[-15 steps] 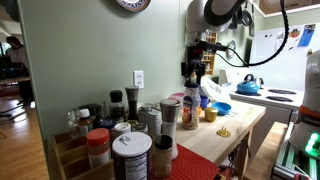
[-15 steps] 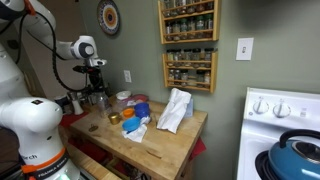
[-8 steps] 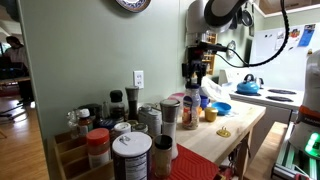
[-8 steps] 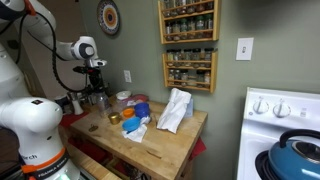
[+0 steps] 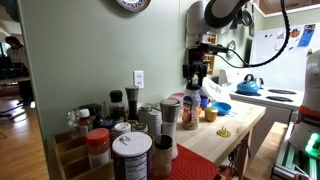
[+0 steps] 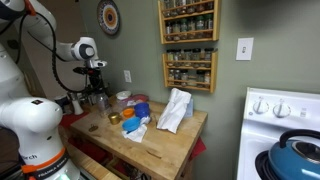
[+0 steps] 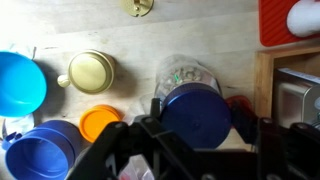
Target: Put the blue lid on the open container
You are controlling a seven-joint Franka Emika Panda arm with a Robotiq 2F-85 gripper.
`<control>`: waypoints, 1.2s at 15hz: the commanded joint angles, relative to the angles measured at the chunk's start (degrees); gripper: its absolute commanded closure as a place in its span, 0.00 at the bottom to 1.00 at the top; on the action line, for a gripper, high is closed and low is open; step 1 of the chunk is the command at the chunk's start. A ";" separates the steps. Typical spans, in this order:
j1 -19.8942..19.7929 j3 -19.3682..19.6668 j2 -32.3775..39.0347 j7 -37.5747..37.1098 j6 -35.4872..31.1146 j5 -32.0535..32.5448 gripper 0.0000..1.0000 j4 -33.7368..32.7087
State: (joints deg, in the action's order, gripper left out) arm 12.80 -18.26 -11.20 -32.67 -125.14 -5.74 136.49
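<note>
The gripper (image 7: pixel 197 114) squeezes the blue lid (image 7: pixel 196 104) by its sides, so the lid sits flat. The lid sits right on top of the container (image 7: pixel 184 71), whose clear side peeks out behind it. It looks lined up, already down on top.

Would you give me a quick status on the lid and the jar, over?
Gripper shut on blue lid. Lid sits on the jar, over its mouth. Orange lid close beside, not blocking.
</note>
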 commanded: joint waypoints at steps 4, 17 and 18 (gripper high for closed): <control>0.27 0.49 -0.73 0.62 -1.45 -1.10 0.55 1.05; 0.43 0.16 -0.29 0.54 -0.84 -0.93 0.55 0.63; 0.50 0.23 -0.28 0.77 -0.96 -1.33 0.55 0.62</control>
State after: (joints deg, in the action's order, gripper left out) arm 12.89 -18.12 -11.15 -32.48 -125.61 -6.27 136.49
